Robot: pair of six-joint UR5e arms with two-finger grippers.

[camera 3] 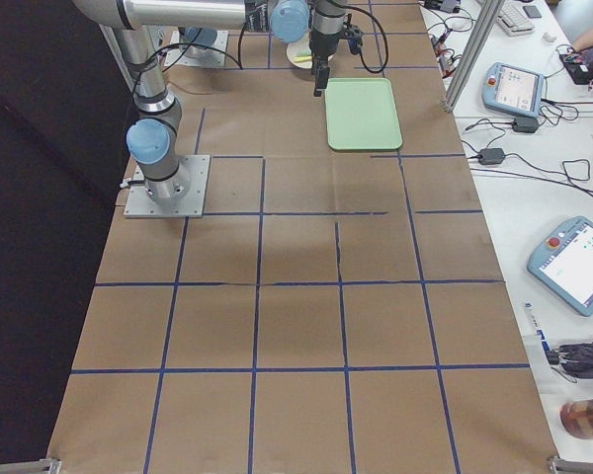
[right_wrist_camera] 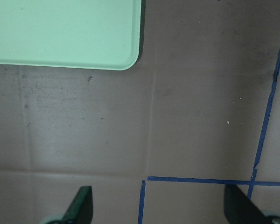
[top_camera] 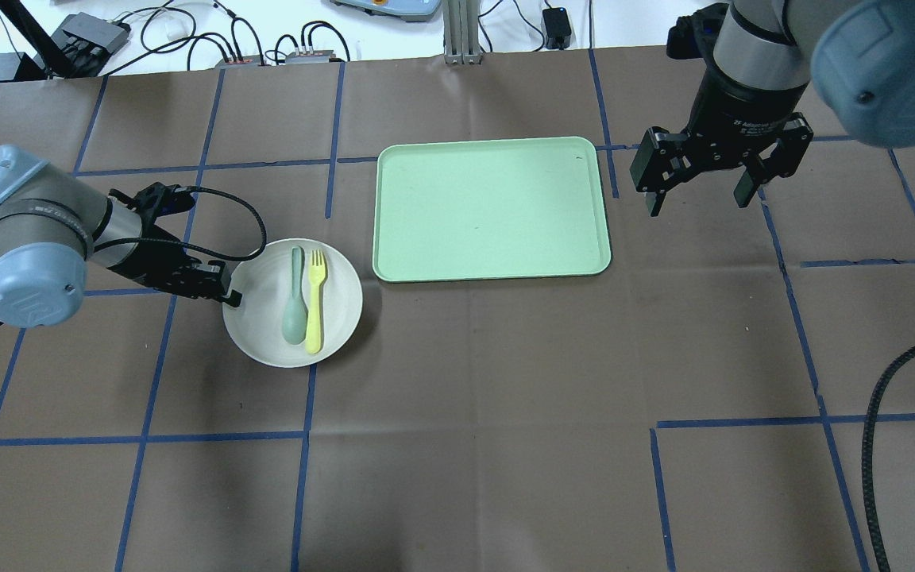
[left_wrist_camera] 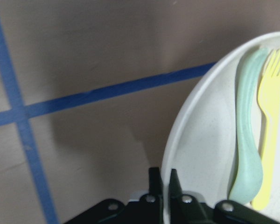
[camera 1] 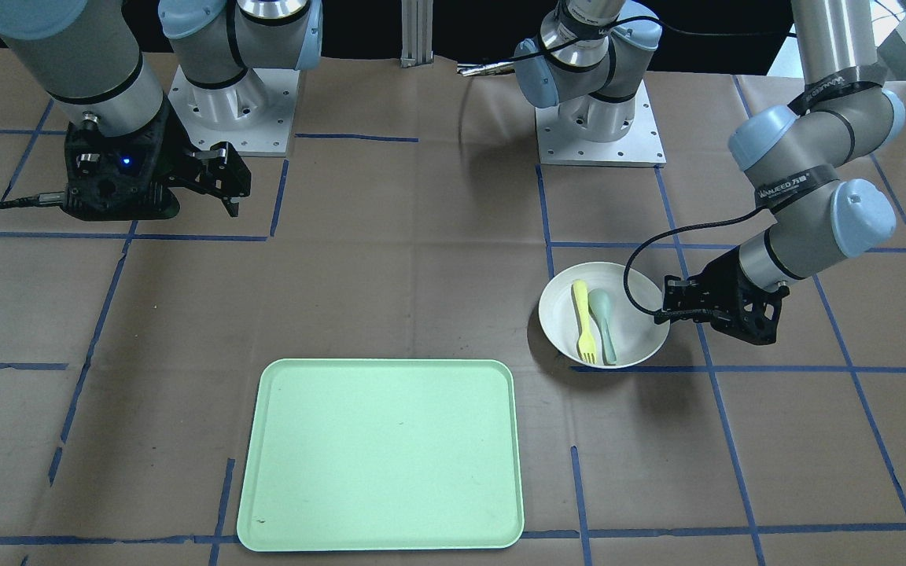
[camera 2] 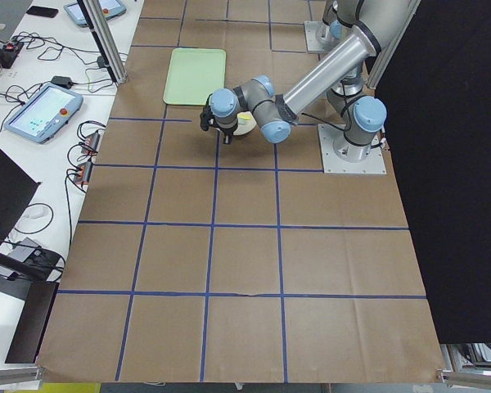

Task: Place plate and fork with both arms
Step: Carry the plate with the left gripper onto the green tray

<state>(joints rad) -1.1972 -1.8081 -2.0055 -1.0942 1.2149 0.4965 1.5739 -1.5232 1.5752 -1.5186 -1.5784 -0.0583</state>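
1. Brown paper covers the table (top_camera: 465, 397), marked into squares by blue tape (top_camera: 148, 438). Cables and boxes lie on a white bench beyond the far edge.
2. A light-green tray (top_camera: 493, 208) lies flat near the middle of the table, on the side away from the robot.
3. The plate (top_camera: 263, 334) is on the robot's left of the tray, near it but not touching. I cannot tell whether it is resting on the paper or just off it.
4. The fork (top_camera: 315, 302) lies in the plate, side by side with a grey-green spoon (top_camera: 295, 306). The fork is on the tray side, its tines pointing away from the robot.
5. The left gripper (left_wrist_camera: 161, 179) reaches in low from the side away from the tray. Its fingers (left_wrist_camera: 154, 179) are pressed close together, pinching the plate's rim between them. A black cable (top_camera: 243, 226) loops over the wrist.
6. The right gripper (top_camera: 698, 202) hangs above bare paper just past the tray's other short end. Its fingers (top_camera: 654, 202) are spread wide and point down, with nothing between them.
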